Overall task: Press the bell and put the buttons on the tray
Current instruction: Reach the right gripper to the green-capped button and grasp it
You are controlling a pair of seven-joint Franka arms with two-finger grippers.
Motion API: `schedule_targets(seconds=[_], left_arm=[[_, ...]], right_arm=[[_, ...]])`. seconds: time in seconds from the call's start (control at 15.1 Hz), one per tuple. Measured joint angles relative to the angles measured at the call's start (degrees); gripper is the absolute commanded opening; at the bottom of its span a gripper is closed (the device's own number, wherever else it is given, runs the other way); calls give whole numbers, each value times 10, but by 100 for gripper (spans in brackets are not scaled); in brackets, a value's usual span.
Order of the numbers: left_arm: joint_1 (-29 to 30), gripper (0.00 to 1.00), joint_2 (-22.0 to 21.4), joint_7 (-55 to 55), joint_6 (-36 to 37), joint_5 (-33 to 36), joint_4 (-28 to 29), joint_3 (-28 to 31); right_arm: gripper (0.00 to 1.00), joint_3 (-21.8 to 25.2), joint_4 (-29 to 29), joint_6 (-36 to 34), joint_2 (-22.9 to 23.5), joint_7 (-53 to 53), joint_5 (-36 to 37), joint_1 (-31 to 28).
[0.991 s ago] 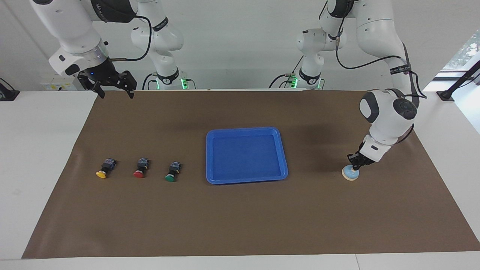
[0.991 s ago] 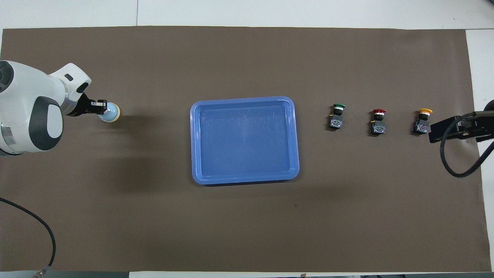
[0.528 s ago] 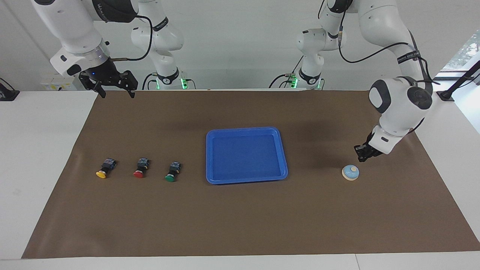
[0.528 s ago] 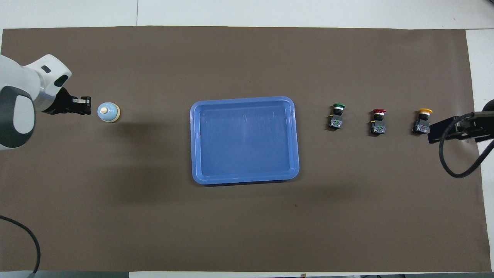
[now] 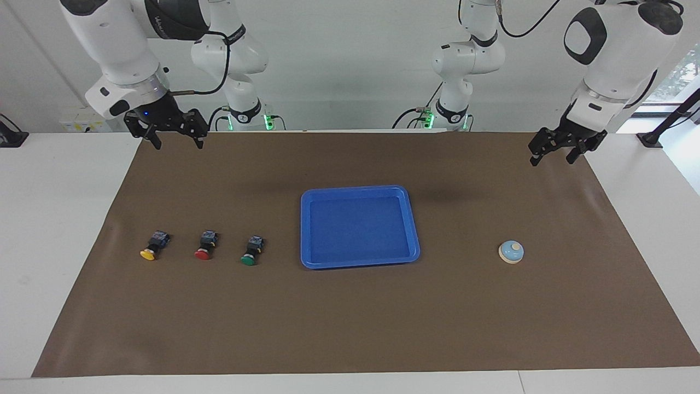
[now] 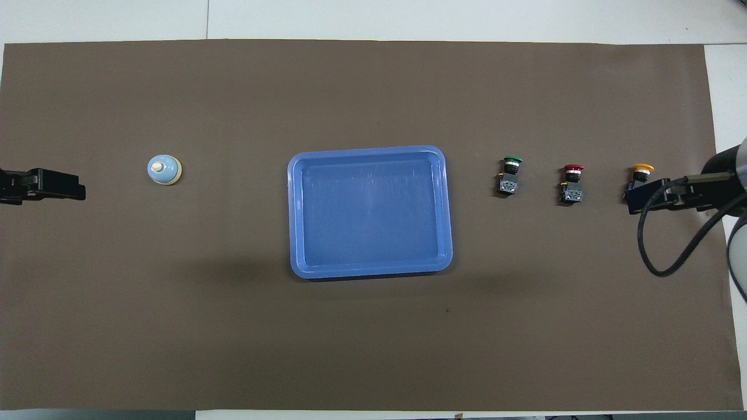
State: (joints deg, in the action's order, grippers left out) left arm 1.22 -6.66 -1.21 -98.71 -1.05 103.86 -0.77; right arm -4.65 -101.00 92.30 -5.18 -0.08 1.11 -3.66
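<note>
The light-blue bell [image 5: 511,251] [image 6: 164,170] stands alone on the mat toward the left arm's end, with nothing touching it. My left gripper [image 5: 551,158] [image 6: 58,186] hangs open and empty, high over the mat's edge by the robots. The blue tray [image 5: 358,227] [image 6: 369,213] lies empty mid-table. Toward the right arm's end, the green button [image 5: 251,250] [image 6: 510,175], red button [image 5: 205,246] [image 6: 572,182] and yellow button [image 5: 151,247] [image 6: 639,175] lie in a row on their sides. My right gripper [image 5: 178,143] [image 6: 648,195] hangs open and empty, high over the mat's edge by the robots.
A brown mat [image 5: 350,317] covers most of the white table. A black cable [image 6: 671,256] loops from the right arm. In the overhead view the raised right gripper overlaps the yellow button's body.
The left gripper lifted off the bell, opened, and rose back toward its base. The right gripper shifted slightly toward the table's middle. Bell, tray and buttons stayed put.
</note>
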Motion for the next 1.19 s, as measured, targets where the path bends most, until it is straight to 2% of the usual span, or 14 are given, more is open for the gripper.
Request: schedule_targets(seconds=[0.2, 0.46, 0.92, 1.19], left_arm=[[0, 100, -5, 0, 52, 0, -17, -5], [-1, 100, 28, 0, 84, 0, -68, -7], [-10, 100, 45, 0, 89, 0, -76, -11], [-12, 100, 45, -4, 91, 0, -76, -12]], right_arm=[[100, 0, -62, 71, -9, 34, 0, 25], [100, -1, -116, 158, 5, 106, 0, 52], [100, -1, -161, 369, 129, 163, 0, 76], [100, -1, -173, 460, 191, 176, 0, 81]])
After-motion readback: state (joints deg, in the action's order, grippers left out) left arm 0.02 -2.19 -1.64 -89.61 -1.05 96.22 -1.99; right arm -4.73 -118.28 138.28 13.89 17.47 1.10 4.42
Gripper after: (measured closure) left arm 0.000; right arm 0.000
